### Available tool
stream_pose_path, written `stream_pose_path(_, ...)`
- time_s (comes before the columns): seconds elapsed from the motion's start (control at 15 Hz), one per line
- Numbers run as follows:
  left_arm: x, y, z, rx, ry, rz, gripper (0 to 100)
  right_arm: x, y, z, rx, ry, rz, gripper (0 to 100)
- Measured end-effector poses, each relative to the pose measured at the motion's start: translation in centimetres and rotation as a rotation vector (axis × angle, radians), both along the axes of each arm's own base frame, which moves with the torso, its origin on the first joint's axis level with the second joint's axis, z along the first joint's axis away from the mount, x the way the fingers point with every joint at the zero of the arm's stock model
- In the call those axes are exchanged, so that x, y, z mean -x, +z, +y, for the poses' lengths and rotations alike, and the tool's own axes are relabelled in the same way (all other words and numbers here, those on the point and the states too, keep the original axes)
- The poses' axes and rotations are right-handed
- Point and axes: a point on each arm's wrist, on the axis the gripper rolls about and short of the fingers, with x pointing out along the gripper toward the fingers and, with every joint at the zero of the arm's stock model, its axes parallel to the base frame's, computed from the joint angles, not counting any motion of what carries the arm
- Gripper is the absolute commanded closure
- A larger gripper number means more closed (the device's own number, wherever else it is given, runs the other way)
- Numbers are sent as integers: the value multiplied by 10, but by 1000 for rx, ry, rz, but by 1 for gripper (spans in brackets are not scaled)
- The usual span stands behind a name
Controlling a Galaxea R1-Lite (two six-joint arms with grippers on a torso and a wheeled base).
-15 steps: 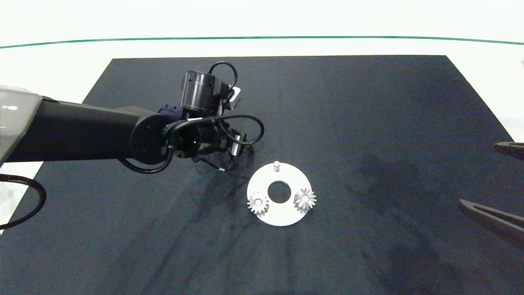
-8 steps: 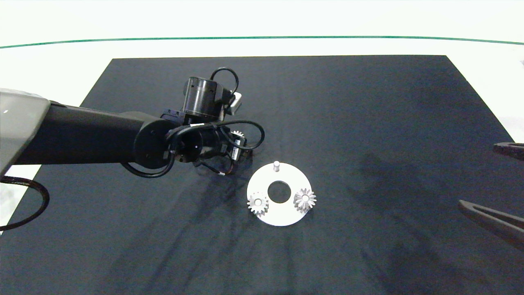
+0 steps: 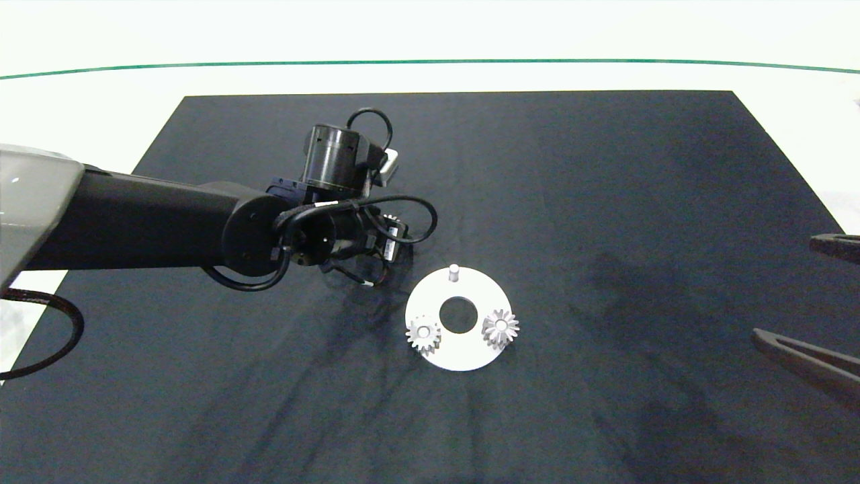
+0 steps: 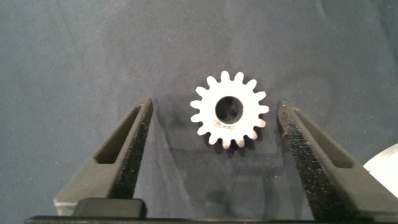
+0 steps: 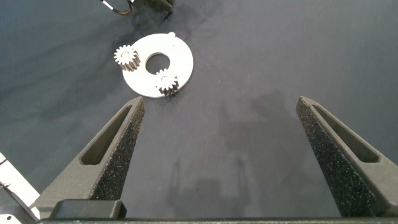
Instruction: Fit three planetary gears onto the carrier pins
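Fingers (image 4: 130, 149) astride flat gear (image 4: 229, 116), hole upward

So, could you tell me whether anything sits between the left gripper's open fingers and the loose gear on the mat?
Nothing visible does. The left gripper is open, its fingers either side of the third gear, which lies flat on the black mat, with only bare mat in the gaps. The free pin also stands uncovered.

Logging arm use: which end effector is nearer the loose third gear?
Left. The left end effector straddles the loose gear, fingers open either side. The right end effector sits open far beyond the disc.
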Motion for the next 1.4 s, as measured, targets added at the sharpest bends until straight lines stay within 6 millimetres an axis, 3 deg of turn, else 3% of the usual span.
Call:
stream_pose_path(0.6, 3, 0, -16, 15, -33, -6, 43, 0, 0, 0, 2, 2, 2, 0)
stream_pose_path(1.4, 10, 7, -11, 48, -17, 4, 67, 1, 0, -1, -2, 2, -3, 0)
